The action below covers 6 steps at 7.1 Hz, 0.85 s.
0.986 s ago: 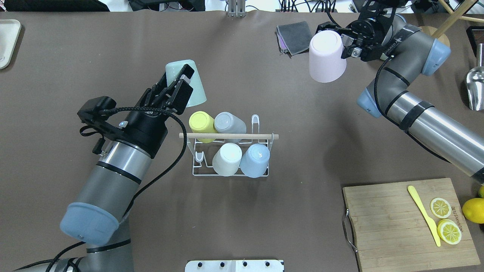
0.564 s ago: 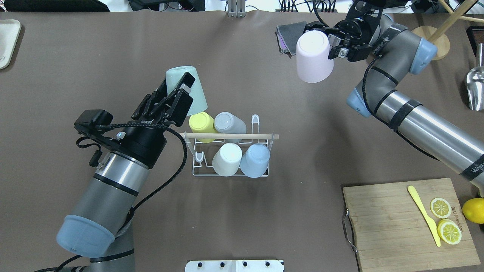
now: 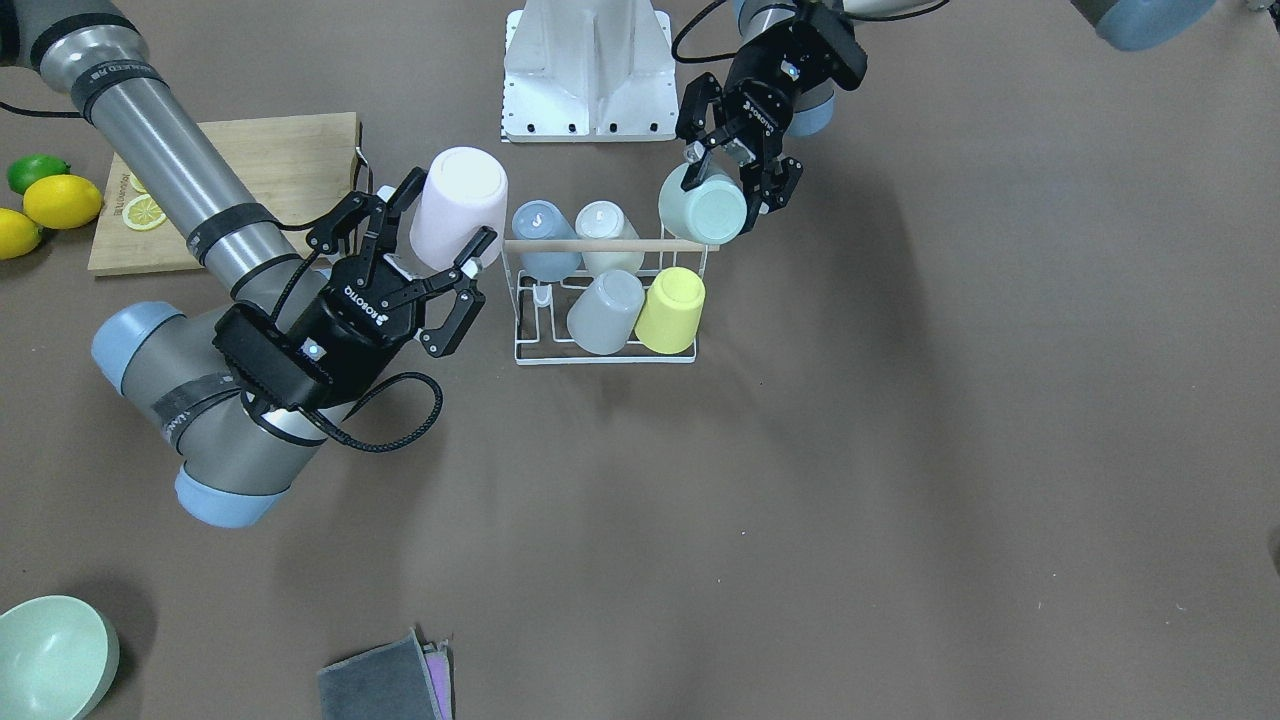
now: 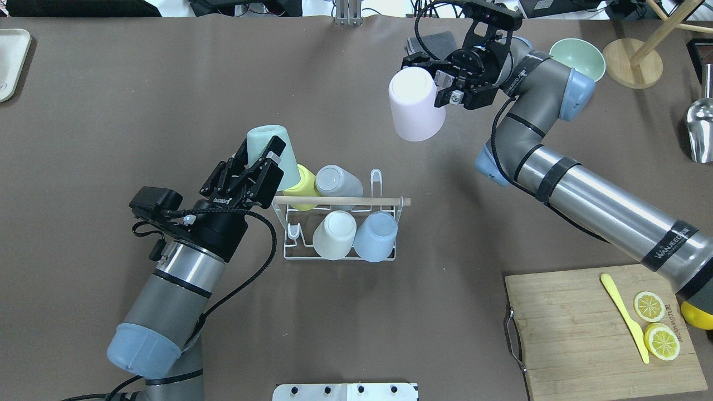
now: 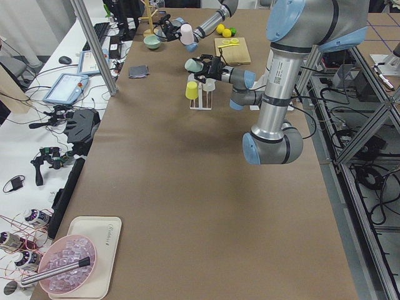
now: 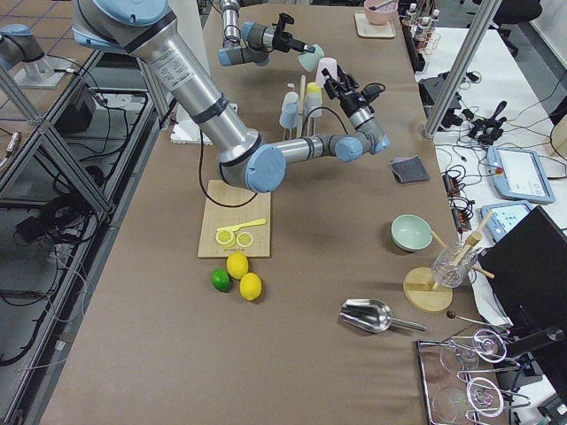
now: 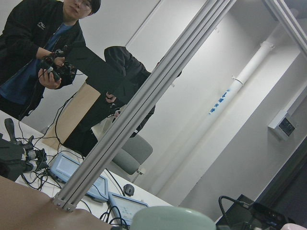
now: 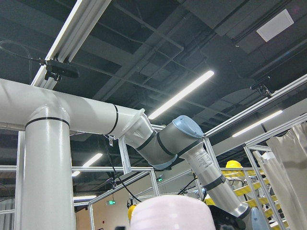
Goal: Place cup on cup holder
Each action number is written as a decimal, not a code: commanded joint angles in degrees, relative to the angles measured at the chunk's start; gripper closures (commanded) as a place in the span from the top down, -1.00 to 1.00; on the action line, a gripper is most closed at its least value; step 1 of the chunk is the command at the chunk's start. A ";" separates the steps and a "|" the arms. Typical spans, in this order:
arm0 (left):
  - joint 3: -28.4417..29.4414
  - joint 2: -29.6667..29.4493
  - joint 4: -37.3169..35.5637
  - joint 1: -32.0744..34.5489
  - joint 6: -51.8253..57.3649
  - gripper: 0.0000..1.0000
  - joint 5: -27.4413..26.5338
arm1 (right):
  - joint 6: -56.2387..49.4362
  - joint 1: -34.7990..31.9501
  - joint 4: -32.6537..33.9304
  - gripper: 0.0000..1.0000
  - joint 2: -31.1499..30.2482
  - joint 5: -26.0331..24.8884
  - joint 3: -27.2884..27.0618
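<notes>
The left arm [image 4: 172,284] reaches forward from the near left with its wrist angled upward. The left gripper [image 4: 262,159] is clamped on a mint cup [image 4: 267,136]. The right arm [image 4: 590,203] stretches in from the right, elbow bent back toward the middle. The right gripper [image 4: 431,83] grips a pink cup [image 4: 415,108], which is tilted.

Seen from overhead, the left pincer [image 4: 260,151] covers half the mint cup [image 4: 266,133], which in turn hides part of the yellow cup [image 4: 305,181]. Each wrist view catches only a sliver of its cup at the bottom edge, the pink cup [image 8: 170,213] included. The frame cuts the lemon [image 4: 697,315].
</notes>
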State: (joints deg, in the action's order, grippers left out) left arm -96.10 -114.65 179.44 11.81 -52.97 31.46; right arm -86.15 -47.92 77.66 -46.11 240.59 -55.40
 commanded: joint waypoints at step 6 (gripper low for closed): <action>0.91 -0.13 1.97 -7.06 3.22 -0.79 -6.40 | -11.21 2.83 -0.22 -0.57 -0.65 -0.91 1.00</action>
State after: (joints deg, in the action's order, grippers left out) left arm -95.20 -114.66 181.41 5.85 -50.49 26.26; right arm -94.30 -44.95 77.64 -46.72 239.27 -54.15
